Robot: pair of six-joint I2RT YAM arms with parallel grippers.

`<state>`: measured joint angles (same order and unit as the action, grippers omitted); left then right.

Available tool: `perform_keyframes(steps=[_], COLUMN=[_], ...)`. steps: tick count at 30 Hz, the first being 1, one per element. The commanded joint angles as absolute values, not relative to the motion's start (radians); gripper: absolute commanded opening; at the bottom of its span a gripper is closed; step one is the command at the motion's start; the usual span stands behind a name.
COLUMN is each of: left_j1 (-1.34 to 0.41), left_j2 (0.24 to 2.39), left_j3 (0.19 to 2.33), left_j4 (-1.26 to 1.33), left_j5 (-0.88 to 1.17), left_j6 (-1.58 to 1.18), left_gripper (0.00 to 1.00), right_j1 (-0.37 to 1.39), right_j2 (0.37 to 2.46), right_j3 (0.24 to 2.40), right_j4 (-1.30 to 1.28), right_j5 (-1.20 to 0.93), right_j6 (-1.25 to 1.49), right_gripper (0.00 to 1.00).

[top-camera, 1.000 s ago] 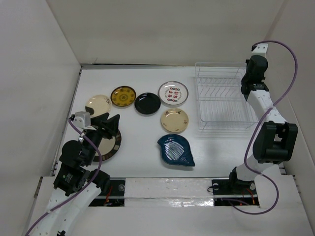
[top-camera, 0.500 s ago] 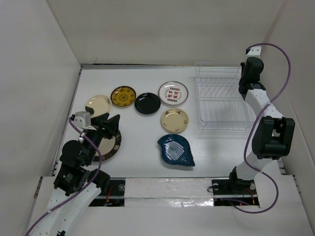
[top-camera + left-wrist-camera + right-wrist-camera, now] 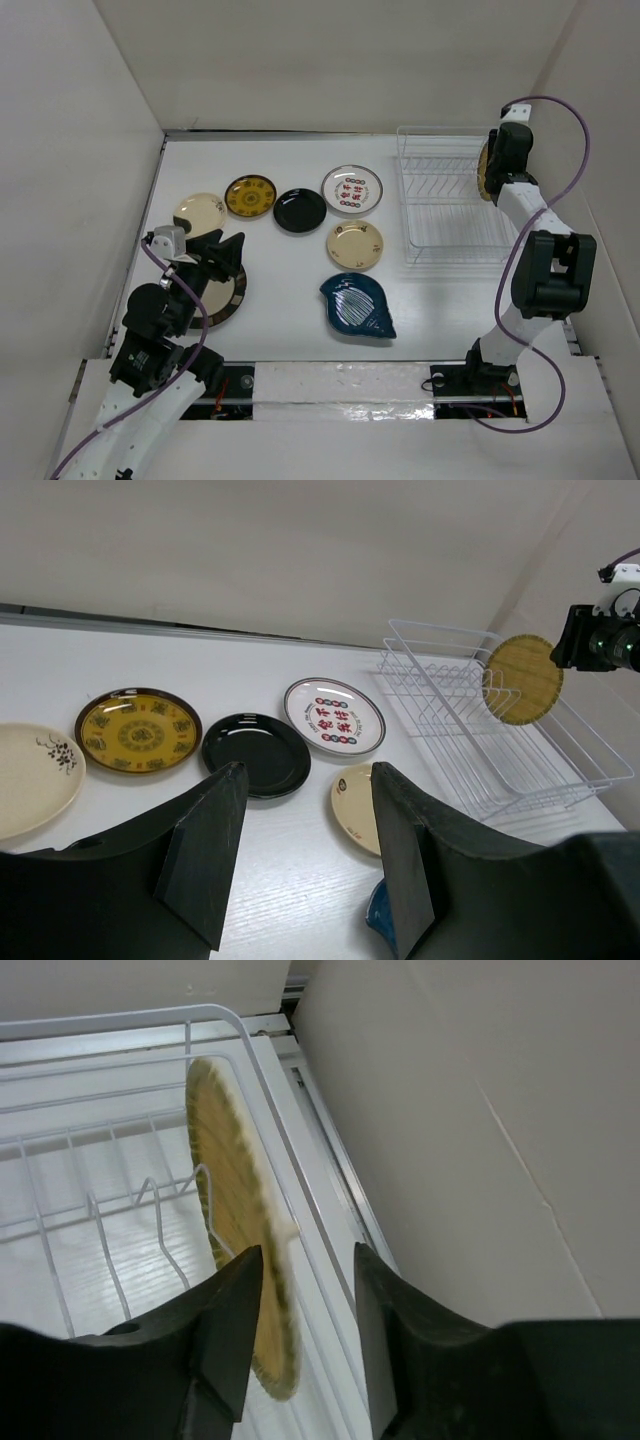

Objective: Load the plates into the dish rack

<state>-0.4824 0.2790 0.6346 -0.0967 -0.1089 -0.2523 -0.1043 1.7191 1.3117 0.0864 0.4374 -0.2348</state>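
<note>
While right jaws clamp woven plate (image 3: 232, 1210), upright

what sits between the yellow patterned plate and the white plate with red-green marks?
The glossy black plate; top external and left wrist views both show it.

The white table (image 3: 290, 160) carries a far row of cream plate (image 3: 200, 213), yellow patterned plate (image 3: 251, 196), glossy black plate (image 3: 300, 210) and red-green marked plate (image 3: 352, 189), nearer a second cream plate (image 3: 355, 245) and a blue leaf-shaped dish (image 3: 358, 306), a dark-rimmed plate (image 3: 232, 296) near left, and the wire dish rack (image 3: 450, 215) far right.
</note>
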Motion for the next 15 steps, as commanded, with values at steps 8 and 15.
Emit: perform_keyframes(steps=[8,15], left_j1=[-0.485,-0.485], left_j2=[0.321,0.351], left_j3=[0.630,0.630], left_j4=[-0.057,-0.057], left_j5=[-0.107,-0.110], left_j6=[-0.258,-0.255], left_gripper=[0.50,0.49], right_j1=[0.053,0.384], right_j2=[1.606,1.670], right_j3=[1.451,1.519], right_j4=[0.022,-0.078], right_j5=[0.275,0.189], right_j6=[0.067,0.158], right_gripper=[0.46,0.00])
